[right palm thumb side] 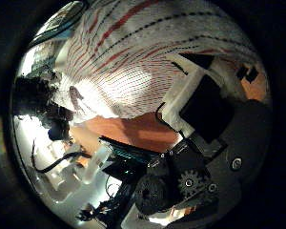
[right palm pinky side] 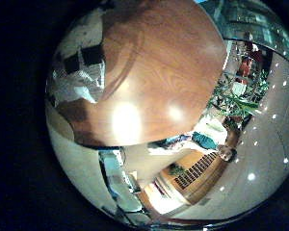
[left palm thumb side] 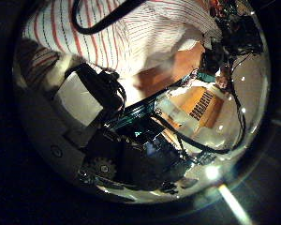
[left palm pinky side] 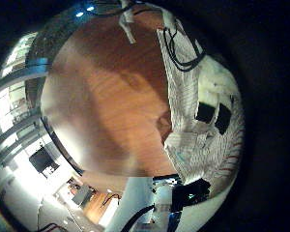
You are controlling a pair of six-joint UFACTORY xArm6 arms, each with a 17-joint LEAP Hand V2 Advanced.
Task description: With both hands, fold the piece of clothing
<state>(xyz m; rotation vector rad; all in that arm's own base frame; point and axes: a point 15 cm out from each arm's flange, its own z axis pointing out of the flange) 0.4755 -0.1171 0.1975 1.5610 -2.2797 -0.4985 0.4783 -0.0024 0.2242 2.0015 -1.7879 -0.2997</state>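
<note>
We see the white cloth garment with thin red stripes (right palm thumb side: 153,57) lying on the round brown wooden table (left palm pinky side: 106,97), close under both palms. The left hand (left palm thumb side: 84,98) and right hand (right palm thumb side: 205,105) rest fingers on it; we cannot tell their grasp.

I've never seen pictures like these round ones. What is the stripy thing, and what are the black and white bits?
These pictures come from tiny cameras set in the palms of a robot's two hands, so each one looks out like a fish's eye. The stripy thing is a shirt, white with red stripes, which the robot is meant to fold. It lies on a brown wooden table. The black and white blocks are the robot's own fingers. The right hand and the left hand are both very close to the shirt, with fingers on the cloth. I can't tell if they are pinching it.
</note>
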